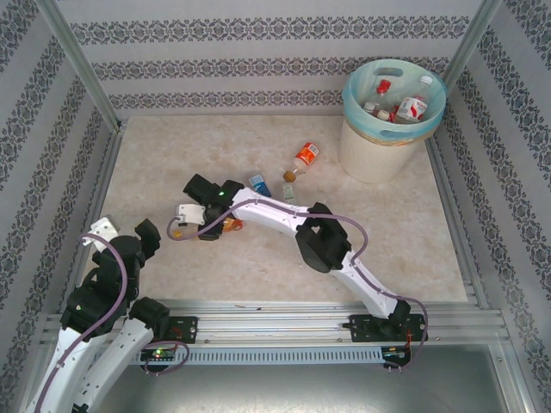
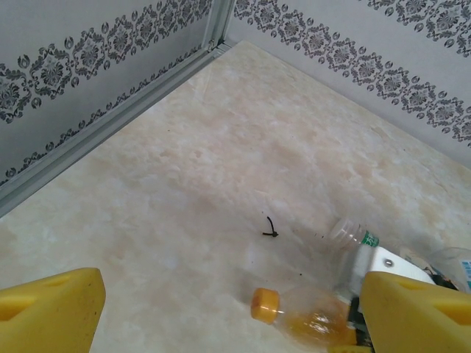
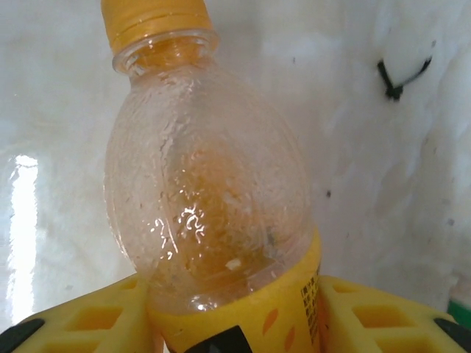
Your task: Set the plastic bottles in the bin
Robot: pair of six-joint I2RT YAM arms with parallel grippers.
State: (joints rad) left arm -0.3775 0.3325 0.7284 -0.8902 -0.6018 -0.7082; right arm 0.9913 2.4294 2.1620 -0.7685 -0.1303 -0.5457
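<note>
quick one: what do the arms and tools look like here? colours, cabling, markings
Right arm and left arm: white shells with black joints. A lilac cable runs loosely along each. A green light glows by the right wrist, another at the left base. Left tool and right tool have chunky yellow fingers with square moulded pockets. No readable markings.

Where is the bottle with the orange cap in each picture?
Top view: the orange-capped bottle peeks out from under the right arm, left of the middle.
Left wrist view: the bottle lies along the bottom edge, right of the middle.
Right wrist view: the bottle is huge in the middle, between the right hand's fingers.
Shared landmark: the little black tie lies near it in both wrist views.
</note>
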